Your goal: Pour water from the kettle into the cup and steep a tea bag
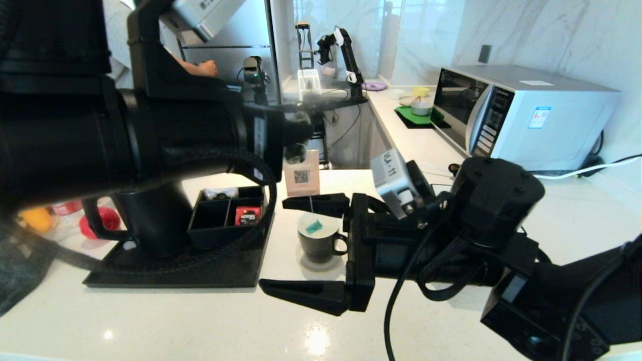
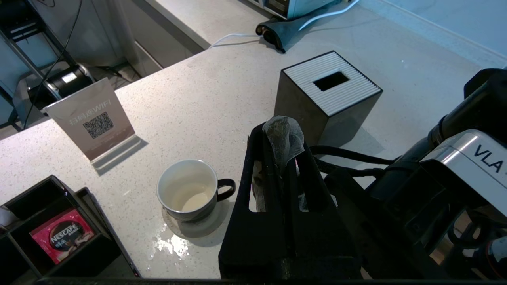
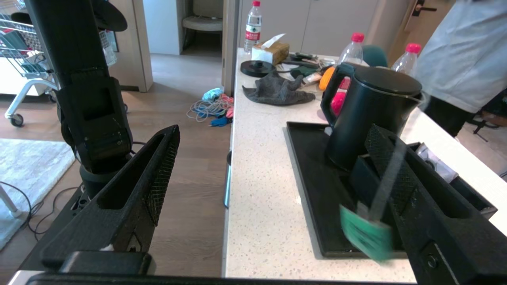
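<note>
The cup (image 1: pixel 319 245) (image 2: pixel 189 190) is a small black mug standing on the white counter, with pale water (image 2: pixel 195 201) low in its white inside. My left gripper (image 2: pixel 282 136) (image 1: pixel 296 143) hovers above and beside it, shut on a grey mesh tea bag (image 2: pixel 284 136). The bag's string hangs down to a green tag (image 1: pixel 314 227) (image 3: pixel 366 234) over the cup's mouth. Beside the cup, my right gripper (image 1: pixel 273 244) (image 3: pixel 273 134) is open and holds nothing. The black kettle (image 1: pixel 150 220) (image 3: pixel 370 114) stands upright on a black tray (image 3: pixel 313 186), partly hidden by my left arm.
A black organizer box (image 1: pixel 228 215) with a red sachet shares the tray. A QR sign (image 2: pixel 95 122) stands behind the cup and a black tissue box (image 2: pixel 328 93) beyond it. Spilled water (image 2: pixel 170 245) glistens by the cup. A microwave (image 1: pixel 521 115) sits far right.
</note>
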You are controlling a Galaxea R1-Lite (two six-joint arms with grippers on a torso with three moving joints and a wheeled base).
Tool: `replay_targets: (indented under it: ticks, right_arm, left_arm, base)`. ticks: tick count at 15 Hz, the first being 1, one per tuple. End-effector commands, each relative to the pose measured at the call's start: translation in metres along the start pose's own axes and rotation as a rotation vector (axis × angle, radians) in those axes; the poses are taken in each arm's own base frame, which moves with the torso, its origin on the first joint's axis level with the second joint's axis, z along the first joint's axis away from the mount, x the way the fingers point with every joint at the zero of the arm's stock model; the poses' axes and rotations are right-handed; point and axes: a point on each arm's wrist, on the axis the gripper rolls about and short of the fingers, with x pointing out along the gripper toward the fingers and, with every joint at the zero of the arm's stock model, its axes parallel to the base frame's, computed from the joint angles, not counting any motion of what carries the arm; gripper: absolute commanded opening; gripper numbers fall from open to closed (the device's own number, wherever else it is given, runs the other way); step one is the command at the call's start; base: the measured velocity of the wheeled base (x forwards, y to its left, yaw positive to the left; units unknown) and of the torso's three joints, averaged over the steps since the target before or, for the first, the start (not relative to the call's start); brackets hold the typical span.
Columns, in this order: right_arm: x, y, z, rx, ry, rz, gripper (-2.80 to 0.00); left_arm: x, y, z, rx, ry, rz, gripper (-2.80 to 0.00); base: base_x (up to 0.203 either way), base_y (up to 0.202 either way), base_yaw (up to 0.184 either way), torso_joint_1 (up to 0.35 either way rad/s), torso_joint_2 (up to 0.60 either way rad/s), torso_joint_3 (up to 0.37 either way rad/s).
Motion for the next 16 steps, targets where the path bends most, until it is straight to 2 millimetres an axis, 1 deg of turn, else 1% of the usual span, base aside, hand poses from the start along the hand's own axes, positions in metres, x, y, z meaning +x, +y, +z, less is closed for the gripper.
replay_targets:
  ticks: [1,3,4,8,10,16]
  right_arm:
    - [0.0014,0.0023,-0.0011,-0.003,-0.004,0.010,0.00]
    - [0.0026,0.0022,-0.0039,-0.001,0.000,0.012,0.00]
    - [0.0027,0.0021,-0.0042,-0.001,0.000,0.012,-2.80]
    - [0.0039,0.0013,-0.0058,-0.003,-0.005,0.017,-2.80]
    - [0.0036,0.0023,-0.0065,-0.002,-0.006,0.077,-2.80]
    - [0.0039,0.0021,-0.0073,0.000,-0.004,0.081,-2.80]
  left_arm:
    - [0.0008,-0.0001,-0.0004,-0.001,0.002,0.000,-2.80]
    - [0.0012,-0.0001,-0.0002,-0.001,0.002,0.000,-2.80]
    - [0.0012,-0.0001,-0.0002,-0.001,0.002,0.000,-2.80]
    - [0.0019,0.0002,-0.0009,-0.001,0.005,0.002,-2.80]
    - [0.0025,0.0002,-0.0012,-0.001,0.007,0.000,-2.80]
    - [0.0042,0.0013,-0.0020,-0.001,0.011,0.005,-2.80]
  base:
    - [0.000,0.000,0.000,0.000,0.00,0.000]
    - [0.000,0.000,0.000,0.000,0.00,0.000]
    - [0.000,0.000,0.000,0.000,0.00,0.000]
    - [0.000,0.000,0.000,0.000,0.00,0.000]
    - [0.000,0.000,0.000,0.000,0.00,0.000]
    - [0.000,0.000,0.000,0.000,0.00,0.000]
